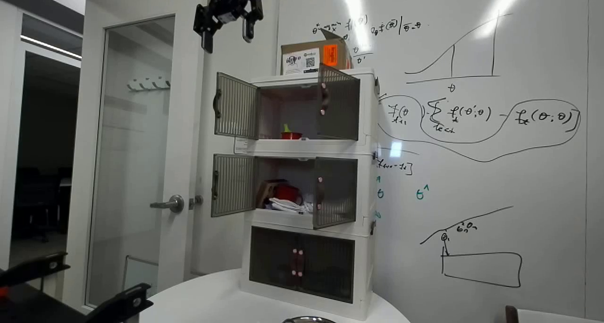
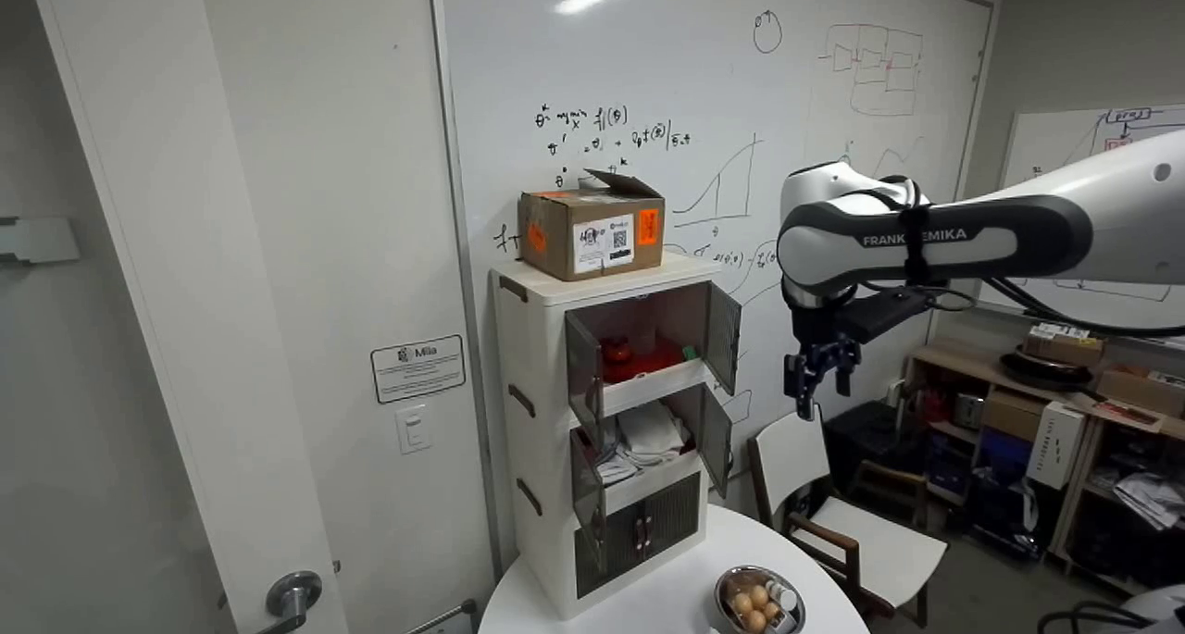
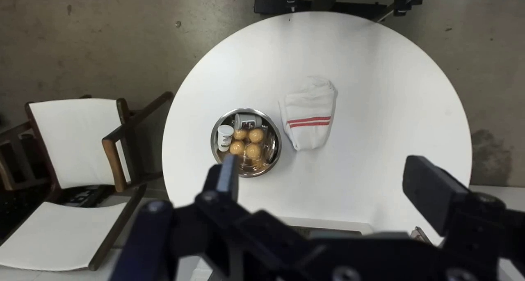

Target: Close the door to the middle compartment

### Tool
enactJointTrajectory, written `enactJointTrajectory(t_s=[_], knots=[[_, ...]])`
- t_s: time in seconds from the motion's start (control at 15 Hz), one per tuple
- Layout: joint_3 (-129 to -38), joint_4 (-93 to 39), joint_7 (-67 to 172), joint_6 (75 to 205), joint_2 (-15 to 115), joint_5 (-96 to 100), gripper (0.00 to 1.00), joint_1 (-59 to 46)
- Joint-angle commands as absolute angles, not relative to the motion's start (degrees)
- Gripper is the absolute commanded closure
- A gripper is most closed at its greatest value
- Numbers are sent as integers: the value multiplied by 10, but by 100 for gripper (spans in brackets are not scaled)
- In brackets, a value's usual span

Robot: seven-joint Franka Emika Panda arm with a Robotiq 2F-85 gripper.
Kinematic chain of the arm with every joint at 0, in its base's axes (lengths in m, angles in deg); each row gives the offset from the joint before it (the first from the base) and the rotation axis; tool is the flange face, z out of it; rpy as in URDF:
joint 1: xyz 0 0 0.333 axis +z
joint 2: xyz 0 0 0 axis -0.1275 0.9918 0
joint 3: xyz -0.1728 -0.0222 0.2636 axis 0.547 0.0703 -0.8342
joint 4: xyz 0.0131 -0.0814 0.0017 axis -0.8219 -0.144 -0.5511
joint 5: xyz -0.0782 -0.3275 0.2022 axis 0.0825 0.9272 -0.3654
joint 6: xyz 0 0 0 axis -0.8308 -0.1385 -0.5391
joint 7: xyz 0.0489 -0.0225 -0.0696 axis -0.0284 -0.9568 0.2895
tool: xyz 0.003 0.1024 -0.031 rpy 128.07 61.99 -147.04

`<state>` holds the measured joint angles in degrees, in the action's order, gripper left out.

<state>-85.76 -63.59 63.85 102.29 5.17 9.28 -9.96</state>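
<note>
The middle compartment (image 1: 278, 216) of the white three-tier cabinet stands open in both exterior views (image 2: 654, 482). It holds a red item (image 1: 287, 194) and white cloths (image 1: 286, 205). It has two smoky-grey translucent door panels, both swung outward: one panel (image 1: 234, 186) with its handle at the outer edge, and one panel (image 1: 337, 193) with a pink-ended handle. Both panels (image 2: 585, 503) also show from another side (image 2: 715, 441). My gripper (image 1: 227, 37) is open and empty, high in front of the cabinet and apart from the doors. Its spread fingers show in the wrist view (image 3: 324, 170).
The top tier's panels (image 1: 237, 107) also stand open; the lowest dark doors (image 1: 273, 257) are shut. A cardboard box (image 2: 592, 231) sits on top of the cabinet. A metal bowl (image 3: 276, 160) and a folded cloth (image 3: 308, 113) lie on the round table (image 3: 369, 88). A chair (image 2: 875, 541) stands beside it.
</note>
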Motion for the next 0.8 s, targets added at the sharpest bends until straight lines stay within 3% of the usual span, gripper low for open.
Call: enactJointTrajectory(t_s=[0.0, 0.73], knots=[[-872, -620, 619, 1048, 88, 86, 0, -82], [-939, -656, 447, 1150, 172, 100, 0, -63]])
